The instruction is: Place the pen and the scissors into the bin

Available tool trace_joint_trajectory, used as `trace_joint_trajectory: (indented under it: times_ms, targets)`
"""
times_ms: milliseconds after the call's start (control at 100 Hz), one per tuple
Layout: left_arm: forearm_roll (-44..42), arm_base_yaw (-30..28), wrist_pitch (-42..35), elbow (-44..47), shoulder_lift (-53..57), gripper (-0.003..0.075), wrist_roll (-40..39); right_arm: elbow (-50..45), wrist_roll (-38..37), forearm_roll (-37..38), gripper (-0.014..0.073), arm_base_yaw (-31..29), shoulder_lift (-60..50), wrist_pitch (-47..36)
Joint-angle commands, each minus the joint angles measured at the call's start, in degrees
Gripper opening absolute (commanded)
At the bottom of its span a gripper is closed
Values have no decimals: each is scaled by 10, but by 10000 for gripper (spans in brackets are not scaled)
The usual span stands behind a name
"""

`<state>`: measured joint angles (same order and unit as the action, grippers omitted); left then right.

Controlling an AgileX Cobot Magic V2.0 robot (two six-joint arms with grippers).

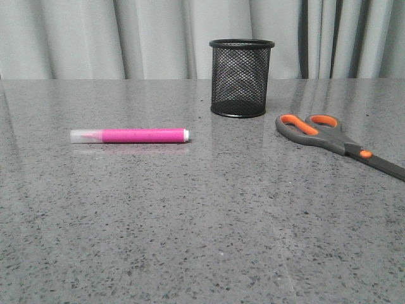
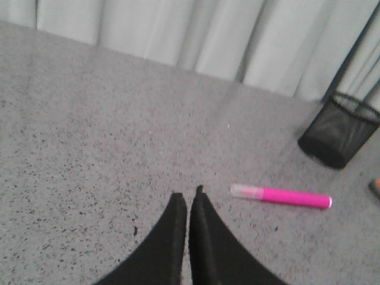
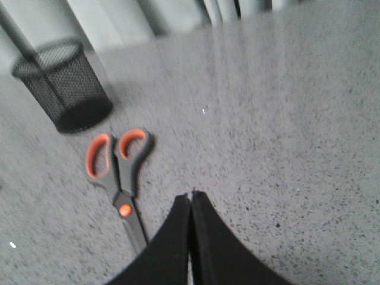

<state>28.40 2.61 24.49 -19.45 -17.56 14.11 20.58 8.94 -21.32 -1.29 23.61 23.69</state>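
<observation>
A bright pink pen (image 1: 130, 135) with a clear cap lies flat on the grey speckled table, left of centre. The black wire-mesh bin (image 1: 241, 78) stands upright behind it, near the middle. Grey scissors (image 1: 338, 144) with orange loops lie at the right, blades running off the right edge. No gripper shows in the front view. In the left wrist view my left gripper (image 2: 188, 194) is shut and empty, above the table, with the pen (image 2: 281, 196) beside it and the bin (image 2: 338, 129) farther off. My right gripper (image 3: 190, 195) is shut and empty, close beside the scissors (image 3: 117, 172); the bin (image 3: 63, 84) stands beyond.
Pale grey curtains (image 1: 126, 38) hang along the table's far edge. The grey speckled tabletop (image 1: 202, 228) stretches across the whole front of the view.
</observation>
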Motion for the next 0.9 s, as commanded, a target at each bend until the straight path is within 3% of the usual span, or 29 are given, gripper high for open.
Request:
trace_joint_trajectory:
  times_ms: [0,240,350,440,530,600,660,890]
  targets:
    - [-4,3,16,-61,-62,-19,29,54,21,8,-58,-3,73,-10]
    - [-4,3,70,-141,-173,-18,53,143,43,8,-53,-2,189,68]
    - [10,5,79,-161,-203,-11,90,166,54,8,25,7,208,82]
    - [41,9,82,-174,-223,60,130,173,55,6,160,13,213,82]
    - [72,11,82,-184,-244,186,148,175,55,6,314,13,213,82]
    - [99,11,82,-192,-260,275,169,175,55,6,379,13,213,82]
    - [132,11,84,-197,-274,318,201,175,55,6,381,13,213,82]
    - [262,11,155,-241,-349,316,406,175,72,6,381,13,213,84]
